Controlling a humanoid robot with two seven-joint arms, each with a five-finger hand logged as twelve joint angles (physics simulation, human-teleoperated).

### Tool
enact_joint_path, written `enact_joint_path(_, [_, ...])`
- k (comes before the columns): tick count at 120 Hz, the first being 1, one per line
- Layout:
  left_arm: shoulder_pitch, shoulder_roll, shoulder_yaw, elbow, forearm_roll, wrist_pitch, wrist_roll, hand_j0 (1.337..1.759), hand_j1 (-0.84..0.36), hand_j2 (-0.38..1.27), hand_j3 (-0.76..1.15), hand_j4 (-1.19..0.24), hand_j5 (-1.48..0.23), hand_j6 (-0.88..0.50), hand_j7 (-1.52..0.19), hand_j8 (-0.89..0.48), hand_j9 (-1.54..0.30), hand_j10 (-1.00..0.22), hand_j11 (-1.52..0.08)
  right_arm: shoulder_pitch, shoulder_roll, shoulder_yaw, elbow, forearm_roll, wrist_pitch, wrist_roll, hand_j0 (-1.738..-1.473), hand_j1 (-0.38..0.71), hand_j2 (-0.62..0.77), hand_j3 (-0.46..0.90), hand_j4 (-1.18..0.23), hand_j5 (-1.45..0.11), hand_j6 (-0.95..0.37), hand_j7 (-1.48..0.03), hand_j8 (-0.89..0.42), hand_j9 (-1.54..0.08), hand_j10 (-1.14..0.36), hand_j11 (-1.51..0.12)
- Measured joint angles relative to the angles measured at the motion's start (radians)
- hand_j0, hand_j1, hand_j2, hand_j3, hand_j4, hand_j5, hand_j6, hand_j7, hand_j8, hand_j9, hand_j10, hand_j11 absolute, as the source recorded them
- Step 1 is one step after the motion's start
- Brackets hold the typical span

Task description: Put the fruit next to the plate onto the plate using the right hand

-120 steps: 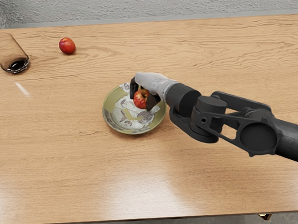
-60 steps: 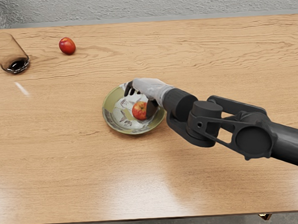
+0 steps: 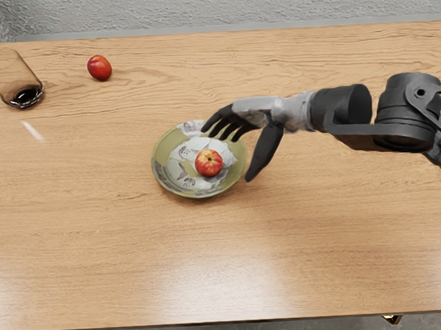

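The wooden bench point(image 3: 342, 225) fills almost the whole head view, its grain running from side to side, with a strip of grey wall beyond its far edge.

The right arm point(image 3: 395, 115) comes in from the picture's right edge. Its bulky dark joints sit at the far right, and a grey forearm reaches left toward the middle of the bench.

The plate point(image 3: 159, 157) lies a little left of the bench's centre. It is round, with an olive-green rim and a pale patterned middle.

The right hand point(image 3: 248, 123) hangs over the plate's far right part. It is released, the dark fingers point(image 3: 217, 122) fanned out over the far rim and holding nothing. The thumb point(image 3: 260, 154) points down toward the viewer, just beside the plate's right rim.

A clear glass point(image 3: 12, 78) stands upright near the far left corner, dark at its base.

The red apple point(image 3: 209, 163) rests on the plate, slightly right of its middle. It sits nearer the viewer than the fingers and left of the thumb, in the open space between them. No part of the hand touches it.

A second red apple point(image 3: 99, 67) lies on the bare bench to the right of the glass, well apart from the plate and the hand.
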Motion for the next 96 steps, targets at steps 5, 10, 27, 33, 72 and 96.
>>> enact_joint_path(5, [0.0,0.0,0.0,0.0,0.0,0.0,0.0,1.658,0.35,0.0,0.0,0.0,0.0,0.0,0.0,0.0,0.0,0.0,0.0,-0.002,-0.039,0.019,-0.005,0.081,0.054,0.0,-1.658,-0.03,-0.04,0.0,-0.27,-0.35,-0.26,-0.35,-0.26,-0.35,-0.27,-0.35])
enact_joint_path(10, [0.0,0.0,0.0,0.0,0.0,0.0,0.0,1.658,0.35,0.0,0.0,0.0,0.0,0.0,0.0,0.0,0.0,0.0,0.0,-0.005,-0.078,0.031,-0.015,0.162,0.09,0.0,-1.658,-0.04,-0.04,0.0,-0.26,-0.34,-0.26,-0.34,-0.26,-0.34,-0.26,-0.34])
enact_joint_path(27, [0.0,0.0,0.0,0.0,0.0,0.0,0.0,1.658,0.35,0.0,0.0,0.0,0.0,0.0,0.0,0.0,0.0,0.0,0.0,-0.024,-0.196,0.049,-0.058,0.385,0.145,0.0,-1.658,-0.05,-0.05,0.0,-0.25,-0.32,-0.25,-0.32,-0.25,-0.32,-0.25,-0.32])
enact_joint_path(33, [0.0,0.0,0.0,0.0,0.0,0.0,0.0,1.658,0.35,0.0,0.0,0.0,0.0,0.0,0.0,0.0,0.0,0.0,0.0,-0.03,-0.23,0.051,-0.066,0.446,0.152,0.0,-1.658,-0.06,-0.04,0.0,-0.24,-0.32,-0.24,-0.32,-0.24,-0.32,-0.24,-0.32])
enact_joint_path(72, [0.015,0.0,-0.001,-0.007,-0.003,0.0,0.0,1.658,0.35,0.0,0.0,0.0,0.0,0.0,0.0,0.0,0.0,0.0,0.0,-0.045,-0.381,0.056,-0.077,0.646,0.164,0.0,-1.658,-0.28,-0.01,0.0,-0.06,-0.07,-0.06,-0.07,-0.05,-0.07,-0.05,-0.07])
enact_joint_path(96, [0.012,0.0,-0.001,-0.007,-0.002,0.0,0.0,1.658,0.35,0.0,0.0,0.0,0.0,0.0,0.0,0.0,0.0,0.0,0.0,-0.046,-0.422,0.05,-0.076,0.702,0.164,0.0,-1.658,-0.33,0.0,0.0,-0.02,-0.03,-0.02,-0.03,-0.02,-0.03,-0.02,-0.03])
